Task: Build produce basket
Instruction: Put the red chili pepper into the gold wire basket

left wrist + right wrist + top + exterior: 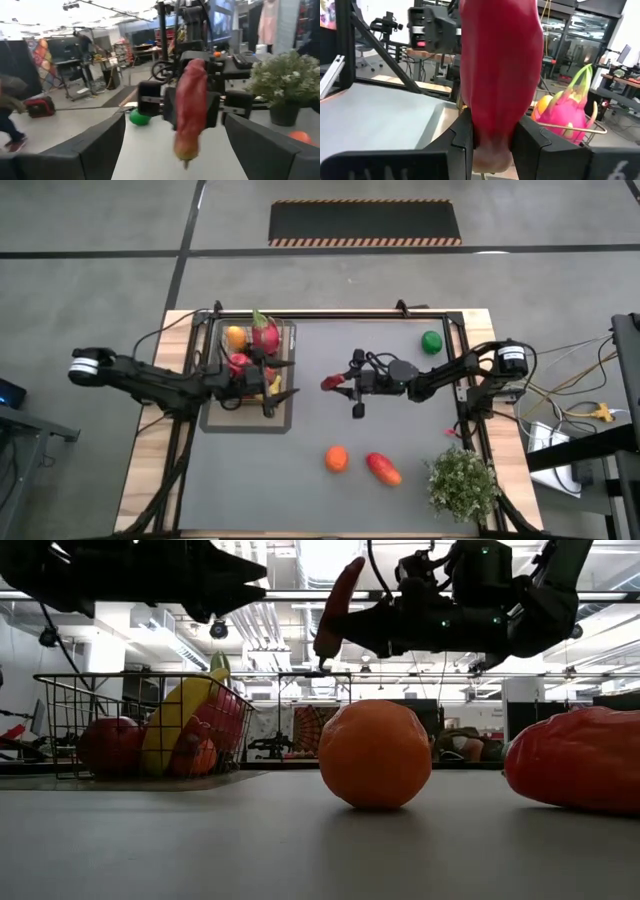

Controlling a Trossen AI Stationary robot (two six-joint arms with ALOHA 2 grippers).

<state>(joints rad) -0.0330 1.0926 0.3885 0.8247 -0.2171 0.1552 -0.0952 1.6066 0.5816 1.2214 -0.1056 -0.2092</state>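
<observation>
The right gripper (pixel 340 385) hangs above the table with its arm stretched toward the left arm and both fingers (pixel 462 137) clamped on a red chilli (pixel 500 70), while the left gripper (pixel 283 383) faces it, fingers spread apart.

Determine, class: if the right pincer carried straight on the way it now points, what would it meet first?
Probably the left pincer, which hangs open facing it over the basket edge. The right pincer grips the red chilli and points across the table towards it; the left one is somewhat higher, though depth is uncertain.
</observation>
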